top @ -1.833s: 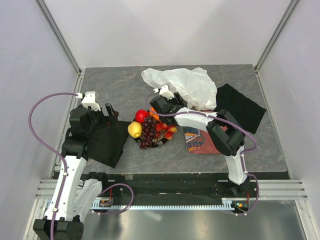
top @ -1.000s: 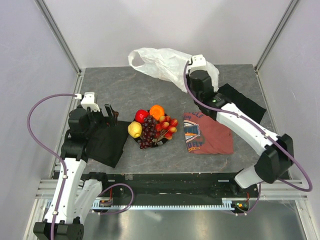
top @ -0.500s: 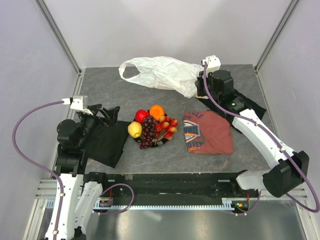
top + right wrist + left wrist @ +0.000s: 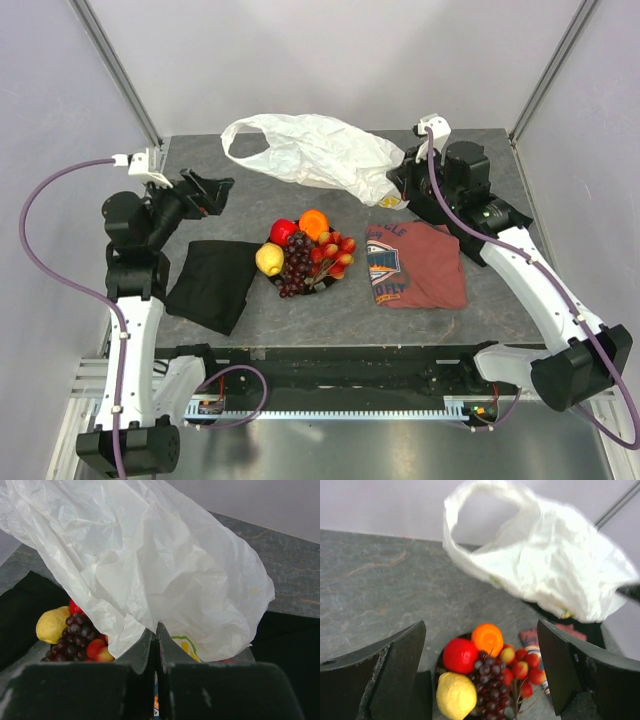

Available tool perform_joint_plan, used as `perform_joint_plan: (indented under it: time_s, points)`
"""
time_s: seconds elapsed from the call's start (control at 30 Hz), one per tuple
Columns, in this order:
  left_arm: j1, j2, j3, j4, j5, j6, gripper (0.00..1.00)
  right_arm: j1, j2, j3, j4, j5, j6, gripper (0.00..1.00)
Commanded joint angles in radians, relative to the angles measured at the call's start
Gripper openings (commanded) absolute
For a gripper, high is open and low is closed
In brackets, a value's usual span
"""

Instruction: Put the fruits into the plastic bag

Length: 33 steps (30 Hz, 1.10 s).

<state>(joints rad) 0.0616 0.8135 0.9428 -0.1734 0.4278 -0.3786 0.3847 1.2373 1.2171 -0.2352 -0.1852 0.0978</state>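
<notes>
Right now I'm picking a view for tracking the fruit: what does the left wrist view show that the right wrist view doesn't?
Only the left wrist view shows the orange, the apple in full, and the open handle loop of the bag. Only the right wrist view shows the right hand pinched shut on the bag's edge, with the bag hiding most of the fruit. Both show the bag, the lemon, the grapes and some small red fruits.

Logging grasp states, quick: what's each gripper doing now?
Left gripper: open, empty.
Right gripper: shut on the crinkly white plastic bag.
</notes>
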Motion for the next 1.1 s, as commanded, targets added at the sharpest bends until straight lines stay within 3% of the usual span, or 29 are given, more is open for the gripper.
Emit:
perform_joint_plan:
  time_s: [0.0, 0.13, 0.33, 0.63, 0.83, 1.07]
  points:
    - [0.061, 0.053, 0.053, 0.196, 0.179, -0.189, 0.99, -0.012, -0.032, 0.007, -0.009, -0.092, 0.016, 0.0]
    - [0.099, 0.116, 0.065, 0.255, 0.256, -0.27, 0.99, -0.018, -0.047, 0.002, -0.018, -0.14, 0.017, 0.0]
    - [0.113, 0.038, 0.07, 0.028, 0.115, -0.086, 0.99, -0.02, -0.05, 0.022, -0.042, -0.169, 0.017, 0.0]
    - [0.115, 0.104, 0.091, 0.084, 0.187, -0.126, 0.99, -0.02, -0.091, 0.024, -0.073, -0.184, 0.008, 0.0]
    - [0.113, 0.147, 0.077, 0.057, 0.15, -0.095, 0.99, -0.02, -0.141, 0.025, -0.096, -0.203, 0.008, 0.0]
    - [0.115, 0.203, 0.071, 0.228, 0.259, -0.212, 0.99, -0.02, -0.154, 0.03, -0.125, -0.243, 0.005, 0.0]
